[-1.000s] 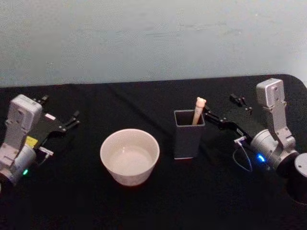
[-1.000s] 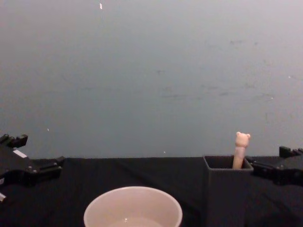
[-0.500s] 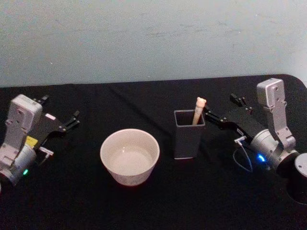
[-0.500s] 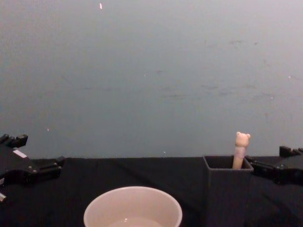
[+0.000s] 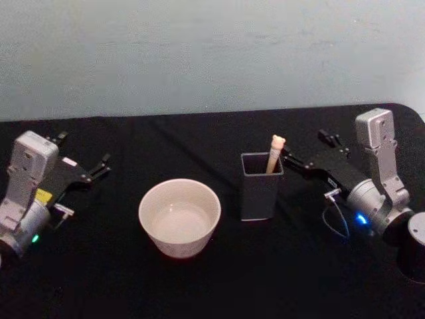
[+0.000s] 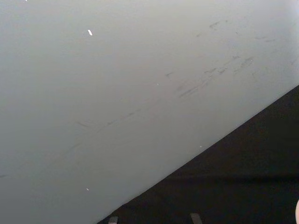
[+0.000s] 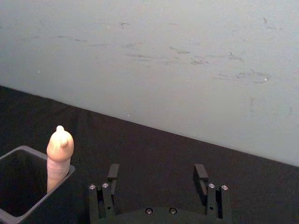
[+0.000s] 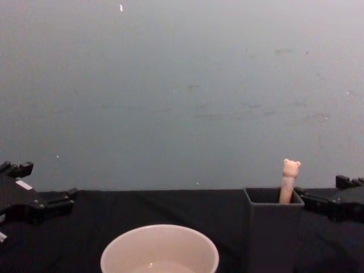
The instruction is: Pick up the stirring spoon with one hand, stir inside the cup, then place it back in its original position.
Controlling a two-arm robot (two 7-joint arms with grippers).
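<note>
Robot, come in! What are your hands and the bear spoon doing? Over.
Right gripper open beside holder. Left gripper open, parked far left. Spoon upright in holder. Cup clear.

There is one wide round cream-white cup [image 5: 179, 216]. There is one tall dark grey square holder [image 5: 260, 188]. One spoon with a peach bear-head handle [image 5: 275, 152] stands in it, maybe alone. There are two black grippers, left [image 5: 103, 164] and right [image 5: 307, 150].

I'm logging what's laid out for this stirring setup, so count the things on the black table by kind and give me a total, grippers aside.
Spoons: 1, the stirring spoon standing in the holder.
Cups: 1, the cream cup.
Holders: 1, the dark grey square holder.
Total: 3.
</note>
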